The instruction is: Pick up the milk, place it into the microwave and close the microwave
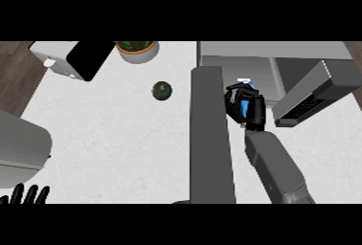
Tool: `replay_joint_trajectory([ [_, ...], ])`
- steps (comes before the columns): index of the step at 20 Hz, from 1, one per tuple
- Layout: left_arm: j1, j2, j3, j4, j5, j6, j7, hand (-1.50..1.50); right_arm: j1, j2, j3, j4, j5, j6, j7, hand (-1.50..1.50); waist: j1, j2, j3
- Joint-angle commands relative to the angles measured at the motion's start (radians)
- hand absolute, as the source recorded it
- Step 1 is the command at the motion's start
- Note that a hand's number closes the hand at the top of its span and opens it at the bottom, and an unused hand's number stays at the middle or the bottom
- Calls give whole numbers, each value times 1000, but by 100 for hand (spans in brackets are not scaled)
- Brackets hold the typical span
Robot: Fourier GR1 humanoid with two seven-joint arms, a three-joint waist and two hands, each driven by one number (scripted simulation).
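left hand (25,195) resting, lower-left | right hand (249,106) fingers round blue-white milk (244,103)

Counter (120,143) white marbled stone, matt; floor (14,76) dark wood; microwave (283,52) smooth grey metal.

The small blue-and-white milk carton (244,98) sits upright-looking at the mouth of the microwave, right of centre, mostly hidden by the curled fingers around it, so its exact tilt cannot be told. The grey box-shaped microwave (272,60) stands at the far right of the white counter, its grey door (311,95) swung open toward the near side.
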Motion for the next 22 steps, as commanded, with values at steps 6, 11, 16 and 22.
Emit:
replay_joint_trajectory([
  [6,29,31,11,-50,20,-45,9,-150,-162,-127,-65,314,53,-56,-76,150,38,15,2],
  [11,8,36,32,24,39,-70,-13,-150,-182,-122,-81,389,62,-99,-130,150,50,23,2],
  [16,-27,20,3,21,-3,-47,-1,-150,-254,-172,-60,428,103,-151,-118,150,67,32,3],
  [22,-67,12,-4,64,-2,-55,-14,-150,-303,-181,-59,440,124,-234,-133,150,89,43,4],
])
